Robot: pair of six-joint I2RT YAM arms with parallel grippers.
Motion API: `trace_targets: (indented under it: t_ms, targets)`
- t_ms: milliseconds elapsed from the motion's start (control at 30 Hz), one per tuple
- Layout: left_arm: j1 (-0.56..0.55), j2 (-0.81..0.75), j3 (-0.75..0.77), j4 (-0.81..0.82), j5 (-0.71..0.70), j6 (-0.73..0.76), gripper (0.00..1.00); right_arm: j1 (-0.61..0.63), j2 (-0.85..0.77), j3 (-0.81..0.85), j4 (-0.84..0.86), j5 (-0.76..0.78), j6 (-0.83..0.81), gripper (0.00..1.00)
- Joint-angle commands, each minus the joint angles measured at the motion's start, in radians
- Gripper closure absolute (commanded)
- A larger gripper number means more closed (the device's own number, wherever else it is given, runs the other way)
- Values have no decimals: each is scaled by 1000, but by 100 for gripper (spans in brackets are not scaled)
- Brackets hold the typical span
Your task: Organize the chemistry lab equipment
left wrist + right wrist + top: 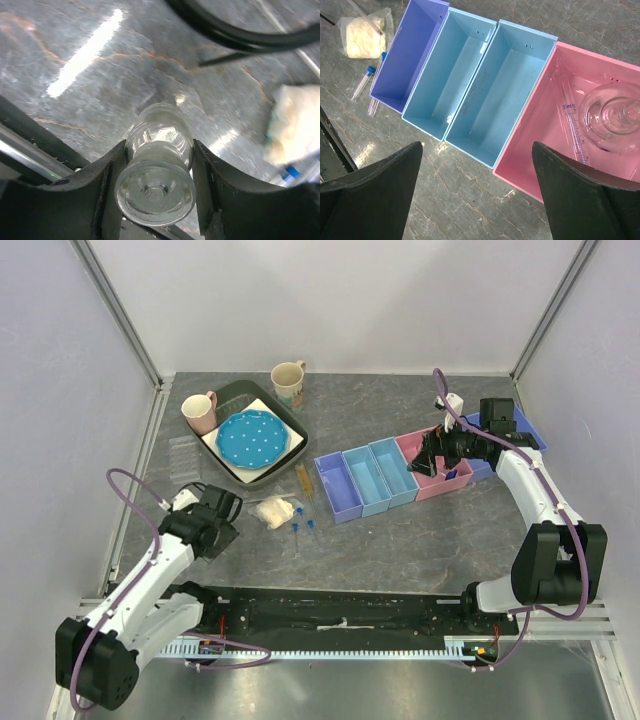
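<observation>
Clear flask (155, 185) between left gripper (159, 146) jaws

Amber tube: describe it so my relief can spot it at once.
Find the row of coloured bins mid-table. Just left of its purple bin, toward the grey tray, lies the amber tube. The tubes beside the whitish bag are clear with blue caps; this one is brownish-yellow.

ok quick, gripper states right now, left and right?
Left gripper: closed on the small glass flask.
Right gripper: open, empty, over the pink bin.
</observation>
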Motion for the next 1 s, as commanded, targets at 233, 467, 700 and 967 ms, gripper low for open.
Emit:
trace_targets:
  t_ms: [233,467,700,967]
  targets:
    - [3,-128,65,283,695,493,91,-1,-15,13,11,-17,-24,2]
    - [-79,-32,192,428,895,591,91,-1,-16,14,11,-3,-29,2]
    - [-317,317,478,498,800,666,91,-16,-39,19,14,41,-34,2]
    - [-441,734,941,501,770,783,91,-143,-139,-7,149,239,169,2]
